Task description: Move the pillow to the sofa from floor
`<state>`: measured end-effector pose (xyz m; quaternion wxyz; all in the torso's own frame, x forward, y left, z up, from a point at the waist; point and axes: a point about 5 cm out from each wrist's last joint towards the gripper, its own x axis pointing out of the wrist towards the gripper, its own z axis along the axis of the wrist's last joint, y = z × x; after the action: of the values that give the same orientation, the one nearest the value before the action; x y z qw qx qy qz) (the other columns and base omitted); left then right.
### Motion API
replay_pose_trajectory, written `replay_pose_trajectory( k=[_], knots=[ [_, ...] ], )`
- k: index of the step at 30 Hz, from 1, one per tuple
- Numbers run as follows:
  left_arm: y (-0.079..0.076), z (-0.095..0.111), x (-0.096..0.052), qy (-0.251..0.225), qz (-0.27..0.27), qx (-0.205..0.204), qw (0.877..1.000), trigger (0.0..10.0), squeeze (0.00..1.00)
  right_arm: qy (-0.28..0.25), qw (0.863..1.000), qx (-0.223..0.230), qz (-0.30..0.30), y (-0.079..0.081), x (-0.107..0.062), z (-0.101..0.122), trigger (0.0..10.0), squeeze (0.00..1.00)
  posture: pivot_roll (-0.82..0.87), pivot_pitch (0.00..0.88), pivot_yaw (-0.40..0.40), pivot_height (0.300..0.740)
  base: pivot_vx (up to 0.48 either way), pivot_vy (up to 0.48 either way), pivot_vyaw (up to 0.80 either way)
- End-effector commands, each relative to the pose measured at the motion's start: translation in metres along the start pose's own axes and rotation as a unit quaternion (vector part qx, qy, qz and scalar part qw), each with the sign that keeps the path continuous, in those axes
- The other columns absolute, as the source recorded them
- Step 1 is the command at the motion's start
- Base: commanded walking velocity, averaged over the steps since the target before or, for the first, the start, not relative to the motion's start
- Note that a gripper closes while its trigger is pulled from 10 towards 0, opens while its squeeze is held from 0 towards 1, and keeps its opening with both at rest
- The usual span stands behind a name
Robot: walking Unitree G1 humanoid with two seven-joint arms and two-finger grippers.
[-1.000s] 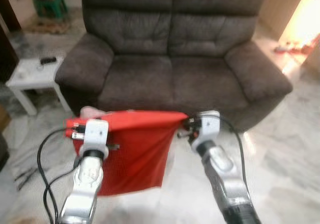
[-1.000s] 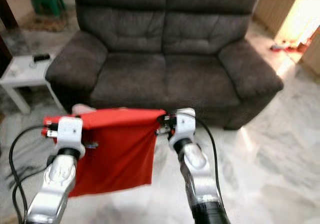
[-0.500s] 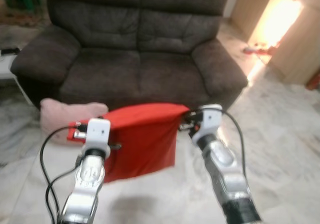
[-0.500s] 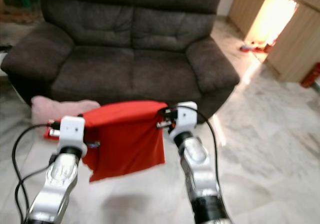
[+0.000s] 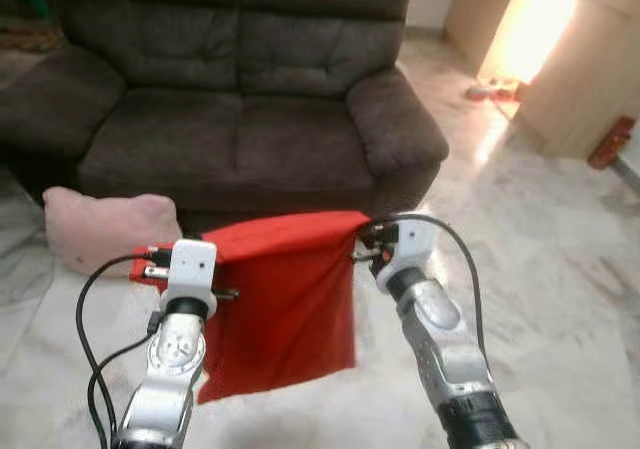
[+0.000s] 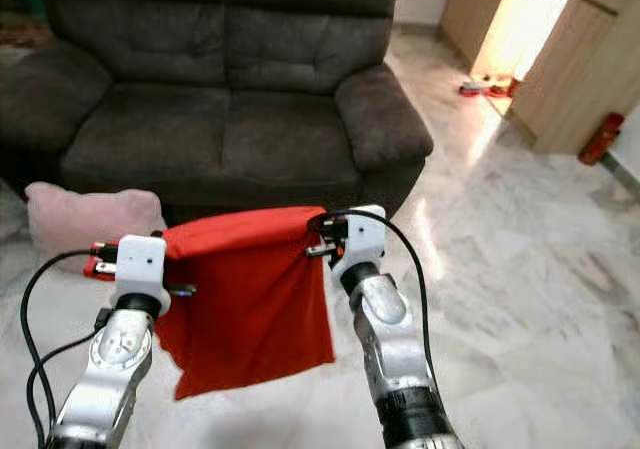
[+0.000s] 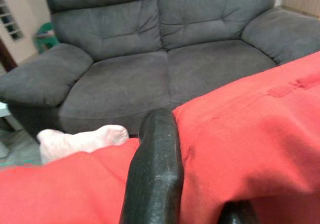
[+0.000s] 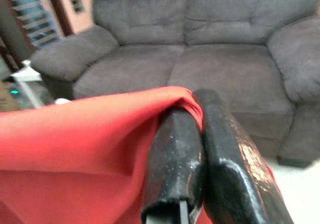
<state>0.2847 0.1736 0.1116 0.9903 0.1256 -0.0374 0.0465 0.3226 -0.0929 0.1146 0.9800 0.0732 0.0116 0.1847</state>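
We hold a red cloth [image 5: 285, 299] stretched between our left end effector [image 5: 150, 262] and right end effector [image 5: 368, 245], both clenched on it; the pink pillow [image 5: 100, 227] lies on the floor against the sofa [image 5: 240, 119], not yet moved

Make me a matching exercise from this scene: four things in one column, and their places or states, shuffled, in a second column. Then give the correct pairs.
Things:
1. red cloth
2. pink pillow
3. sofa
4. red fire extinguisher

Places or states:
A. on the floor, against the sofa's front
B. on the floor far off to the robot's right, by a wooden wall
C. hanging between the left gripper and right gripper
D. dark grey, seat bare, straight ahead

Pairs: 1-C, 2-A, 3-D, 4-B
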Motion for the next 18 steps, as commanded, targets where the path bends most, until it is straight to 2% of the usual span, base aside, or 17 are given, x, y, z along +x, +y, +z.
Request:
replay_pose_trajectory(
  k=[1, 18],
  knots=[
    [0.0016, 0.0231, 0.0052, -0.060, 0.005, -0.018, 0.998, 10.0, 0.00, -0.029, 1.000, -0.004, 0.002, 0.0005, 0.0036, 0.0133, 10.0, 0.00, 0.12, 0.000, -0.095, 0.740, 0.000, 0.000, 0.00],
    [0.0028, 0.0264, 0.0059, -0.065, 0.011, -0.024, 0.998, 10.0, 0.00, -0.028, 1.000, -0.005, 0.010, 0.0038, 0.0042, 0.0121, 10.0, 0.00, 0.12, 0.000, -0.093, 0.740, 0.000, 0.000, 0.00]
  ],
)
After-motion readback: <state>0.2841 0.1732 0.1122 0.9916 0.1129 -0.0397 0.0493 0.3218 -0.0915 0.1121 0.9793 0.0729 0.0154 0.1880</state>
